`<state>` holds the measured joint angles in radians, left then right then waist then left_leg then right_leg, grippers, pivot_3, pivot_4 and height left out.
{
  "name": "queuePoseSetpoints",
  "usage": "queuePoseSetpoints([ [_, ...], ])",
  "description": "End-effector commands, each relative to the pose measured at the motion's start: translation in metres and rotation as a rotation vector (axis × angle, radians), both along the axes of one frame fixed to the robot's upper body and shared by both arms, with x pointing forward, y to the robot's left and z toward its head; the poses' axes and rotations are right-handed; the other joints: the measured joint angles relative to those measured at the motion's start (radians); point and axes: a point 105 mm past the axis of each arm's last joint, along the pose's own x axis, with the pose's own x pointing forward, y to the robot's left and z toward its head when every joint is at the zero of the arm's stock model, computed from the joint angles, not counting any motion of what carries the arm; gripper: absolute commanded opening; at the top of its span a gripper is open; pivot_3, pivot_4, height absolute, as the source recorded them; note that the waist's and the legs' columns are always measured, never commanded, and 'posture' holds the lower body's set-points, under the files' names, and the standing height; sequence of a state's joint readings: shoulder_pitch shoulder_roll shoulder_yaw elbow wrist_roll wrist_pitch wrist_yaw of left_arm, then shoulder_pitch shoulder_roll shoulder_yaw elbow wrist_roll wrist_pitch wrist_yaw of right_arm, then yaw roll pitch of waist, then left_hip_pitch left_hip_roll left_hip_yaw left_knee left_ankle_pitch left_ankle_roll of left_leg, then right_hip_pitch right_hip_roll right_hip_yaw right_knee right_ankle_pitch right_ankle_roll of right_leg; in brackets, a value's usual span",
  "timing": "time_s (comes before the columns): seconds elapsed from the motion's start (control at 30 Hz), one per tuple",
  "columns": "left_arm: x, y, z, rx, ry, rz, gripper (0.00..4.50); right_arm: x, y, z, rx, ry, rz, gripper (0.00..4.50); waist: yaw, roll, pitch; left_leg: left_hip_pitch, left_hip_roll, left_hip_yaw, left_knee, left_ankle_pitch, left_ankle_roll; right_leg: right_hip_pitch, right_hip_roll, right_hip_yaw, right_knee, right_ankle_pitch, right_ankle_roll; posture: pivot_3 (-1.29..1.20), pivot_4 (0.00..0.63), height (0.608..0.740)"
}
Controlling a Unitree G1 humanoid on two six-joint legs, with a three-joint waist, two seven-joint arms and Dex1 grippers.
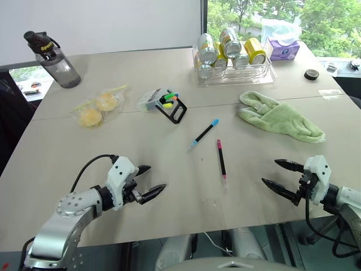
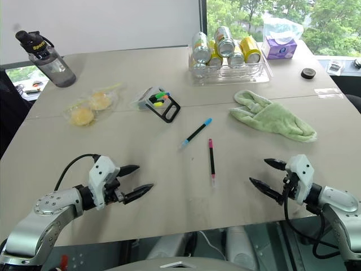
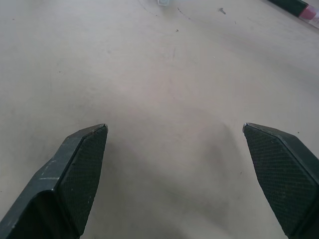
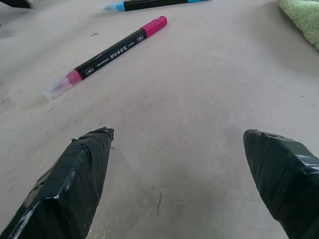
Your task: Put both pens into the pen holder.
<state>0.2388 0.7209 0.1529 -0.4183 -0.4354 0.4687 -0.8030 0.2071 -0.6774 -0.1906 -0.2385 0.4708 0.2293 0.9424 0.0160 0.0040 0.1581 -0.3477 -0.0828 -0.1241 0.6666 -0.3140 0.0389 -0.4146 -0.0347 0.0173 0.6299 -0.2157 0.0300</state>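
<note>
I am hovering both grippers, left (image 1: 148, 180) and right (image 1: 277, 174), jaws apart and empty, so I judge I should be pinching mid-barrel the pink pen (image 1: 221, 160) at centre frame, the blue pen (image 1: 203, 134) just upper-left of it, the holder (image 1: 171, 105) beyond.

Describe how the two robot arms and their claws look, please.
Each arm is silver-grey metal with a white wrist housing and a looping black cable. The left claw has two pointed black fingers with textured pads. The right claw has matching fingers wrapped in black tape.

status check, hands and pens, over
Left hand and right hand open, empty. Both pens flat on table, pen holder on its side. Path clear.
</note>
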Motion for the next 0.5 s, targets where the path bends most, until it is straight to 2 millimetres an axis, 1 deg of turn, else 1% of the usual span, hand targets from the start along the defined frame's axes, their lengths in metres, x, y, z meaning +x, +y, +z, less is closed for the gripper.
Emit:
queuePoseSetpoints([
  [0.03,0.0044,0.0033,0.0086,0.007,-0.048,0.007,4.5,0.0015,-0.0018,0.0093,-0.005,-0.045,0.001,4.46,0.0,0.0,0.0,0.0,0.0,0.0,0.0,0.0,0.0,0.0,0.0,0.0,0.0,0.0,0.0,0.0,0.15,0.74],
  [0.5,0.0064,0.003,0.0073,-0.008,-0.046,0.006,4.5,0.0006,-0.0009,0.0073,-0.012,-0.035,0.013,4.46,0.0,0.0,0.0,0.0,0.0,0.0,0.0,0.0,0.0,0.0,0.0,0.0,0.0,0.0,0.0,0.0,0.15,0.74],
])
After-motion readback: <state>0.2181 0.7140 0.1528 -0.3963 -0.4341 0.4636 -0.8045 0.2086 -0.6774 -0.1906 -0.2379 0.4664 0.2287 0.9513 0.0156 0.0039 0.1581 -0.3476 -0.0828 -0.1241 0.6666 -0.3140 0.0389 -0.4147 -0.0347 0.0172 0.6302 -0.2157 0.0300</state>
